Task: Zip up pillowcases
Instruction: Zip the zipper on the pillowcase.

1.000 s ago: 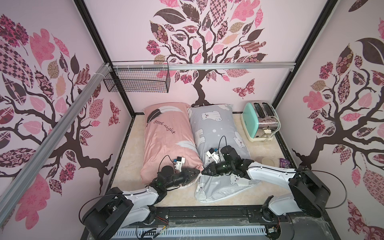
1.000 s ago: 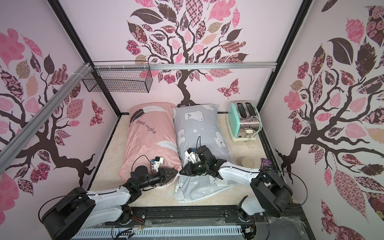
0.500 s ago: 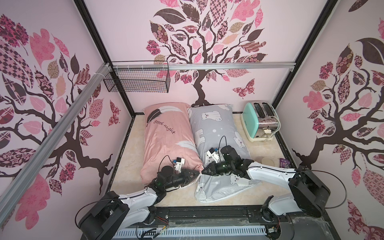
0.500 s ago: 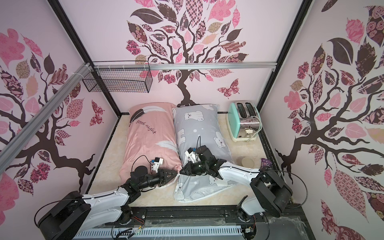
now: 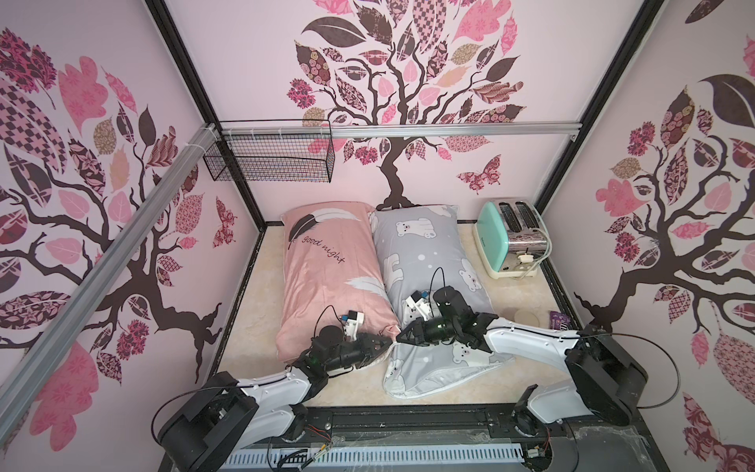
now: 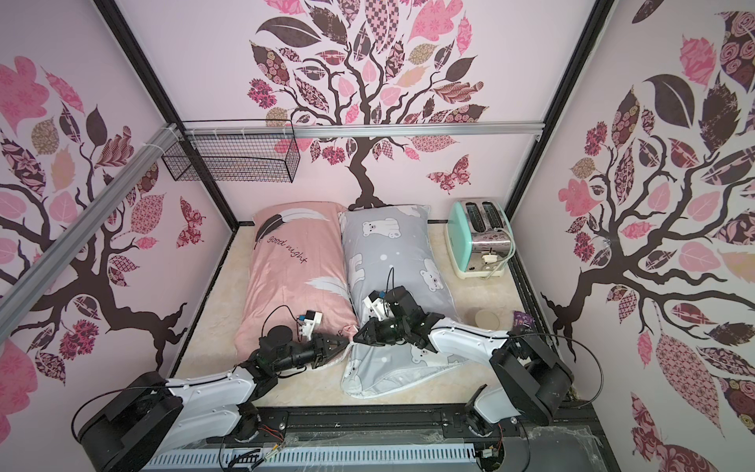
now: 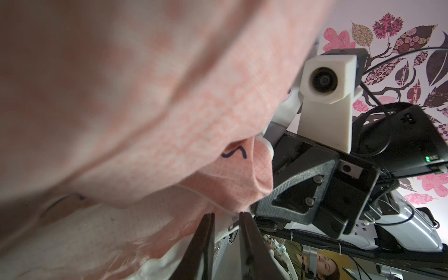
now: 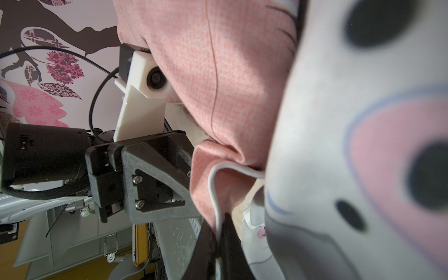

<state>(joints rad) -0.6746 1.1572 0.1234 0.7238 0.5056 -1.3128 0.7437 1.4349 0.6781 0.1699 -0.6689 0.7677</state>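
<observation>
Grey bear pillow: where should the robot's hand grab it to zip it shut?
Grab the grey pillow by its loose near end, where the case gapes open and lies flat on the table. Come from the robot's side, low along the table, and pinch the top flap's edge. The stuffed far part looks too fat to pinch. The zipper pull is not visible.

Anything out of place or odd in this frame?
The grey pillowcase gapes at its near end: slack, flattened fabric with white lining showing, unzipped. The right gripper pinches a corner of the pink pillowcase. A toaster beside bedding is unusual.
</observation>
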